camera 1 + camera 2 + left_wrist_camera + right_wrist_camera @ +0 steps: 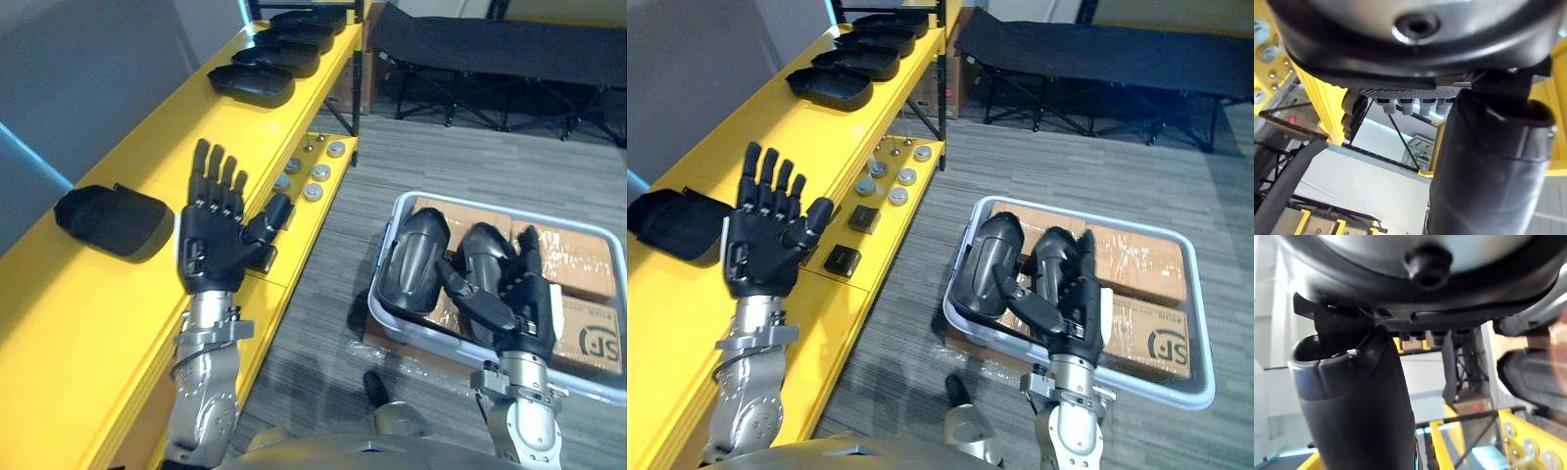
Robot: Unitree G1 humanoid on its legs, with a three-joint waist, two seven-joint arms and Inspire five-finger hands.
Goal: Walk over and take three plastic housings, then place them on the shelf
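Two black plastic housings [416, 259] [485, 253] lie side by side in a grey tray [490, 208] on the floor. My right hand [524, 304] is open just in front of them, fingers straight over the right one and thumb stretched toward the left one, holding nothing. On the yellow shelf [98, 313] one housing [113, 220] lies at the near left, and several more [253, 83] sit in a row at the far end. My left hand [211, 240] is raised over the shelf's edge, open, fingers spread and empty.
Taped cardboard boxes [578, 259] fill the tray under the housings. Round metal discs [315, 176] and small black blocks [843, 259] lie on the shelf's lower ledge. A black folding cot [490, 44] stands at the back. Grey floor lies between shelf and tray.
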